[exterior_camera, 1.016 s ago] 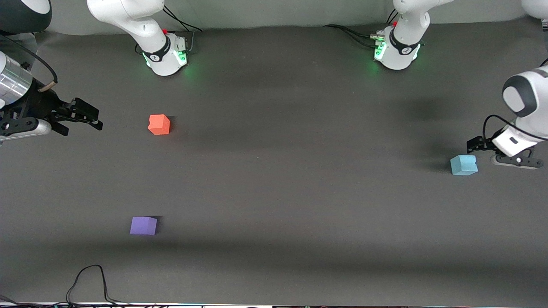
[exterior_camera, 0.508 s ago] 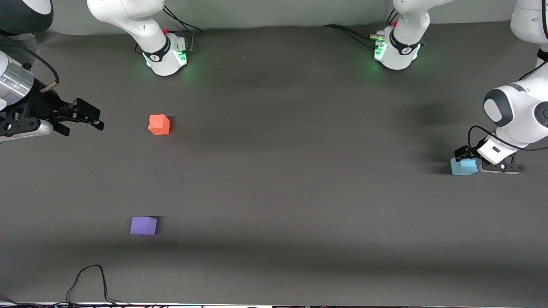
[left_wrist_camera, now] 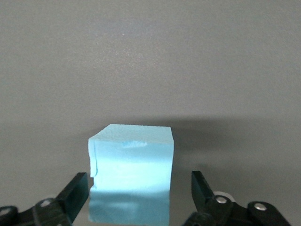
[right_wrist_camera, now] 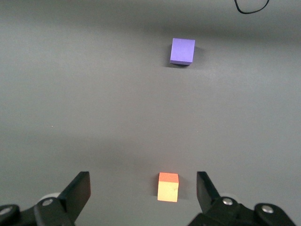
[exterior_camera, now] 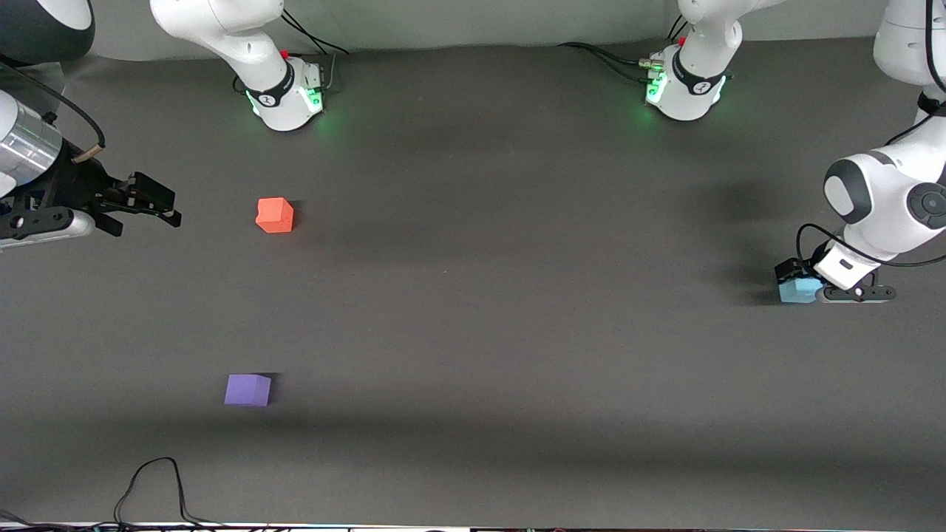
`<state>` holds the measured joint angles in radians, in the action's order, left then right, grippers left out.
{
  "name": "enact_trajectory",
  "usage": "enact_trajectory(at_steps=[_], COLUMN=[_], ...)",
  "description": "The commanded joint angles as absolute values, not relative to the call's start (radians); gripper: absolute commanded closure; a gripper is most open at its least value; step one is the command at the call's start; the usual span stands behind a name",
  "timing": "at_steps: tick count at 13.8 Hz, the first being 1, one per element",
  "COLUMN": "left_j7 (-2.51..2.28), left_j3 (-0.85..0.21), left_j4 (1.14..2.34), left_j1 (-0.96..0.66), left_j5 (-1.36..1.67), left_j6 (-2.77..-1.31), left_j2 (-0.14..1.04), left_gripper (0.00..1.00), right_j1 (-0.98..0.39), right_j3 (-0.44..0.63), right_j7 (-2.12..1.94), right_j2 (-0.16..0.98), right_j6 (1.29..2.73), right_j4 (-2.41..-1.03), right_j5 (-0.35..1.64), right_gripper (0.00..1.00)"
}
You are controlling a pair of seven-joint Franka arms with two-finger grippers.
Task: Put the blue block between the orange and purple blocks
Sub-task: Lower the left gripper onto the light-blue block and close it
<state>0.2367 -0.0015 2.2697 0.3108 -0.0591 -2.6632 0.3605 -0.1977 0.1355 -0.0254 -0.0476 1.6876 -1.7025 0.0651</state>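
Blue block (exterior_camera: 797, 291) sits far from orange block (exterior_camera: 275, 215), purple block (exterior_camera: 247, 389).

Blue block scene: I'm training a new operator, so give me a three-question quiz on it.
1. True or false: the left tool has its fingers apart around the blue block.
2. Which cube lies nearer to the front camera: A) the orange block, B) the purple block?
3. Fill in: the right tool waits, open, at the ____ arm's end of the table.

Key: 1 true; 2 B; 3 right.
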Motion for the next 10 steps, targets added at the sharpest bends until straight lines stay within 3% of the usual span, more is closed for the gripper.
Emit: enact_trajectory(at_steps=[1, 2, 5, 7, 10], left_j7=[0.199, 0.198, 0.206, 0.21, 0.215], left_j3=[0.005, 0.005, 0.005, 0.003, -0.009], left_j4=[2.254, 2.249, 2.215, 2.134, 1.927], left_j1=[0.296, 0.296, 0.299, 0.298, 0.288], left_j5=[-0.054, -0.054, -0.054, -0.055, -0.057], left_j6=[-2.659, -2.655, -2.626, -2.495, -2.158], left_j2=[0.365, 0.361, 0.348, 0.328, 0.287], left_gripper=[0.42, 0.51, 0.52, 0.52, 0.52], right_j1=[-0.207, -0.207, -0.209, -0.207, -0.207], right_j3=[0.14, 0.14, 0.14, 0.14, 0.141], right_j7=[-0.008, -0.008, -0.008, -0.008, -0.009], right_j2=[-0.046, -0.046, -0.048, -0.046, -0.044], right_j6=[1.697, 1.697, 1.695, 1.697, 1.697], right_j4=[-1.698, -1.7, -1.7, -1.701, -1.7], right_j5=[0.055, 0.055, 0.055, 0.055, 0.055], right_gripper=[0.0, 0.0, 0.0, 0.0, 0.0])
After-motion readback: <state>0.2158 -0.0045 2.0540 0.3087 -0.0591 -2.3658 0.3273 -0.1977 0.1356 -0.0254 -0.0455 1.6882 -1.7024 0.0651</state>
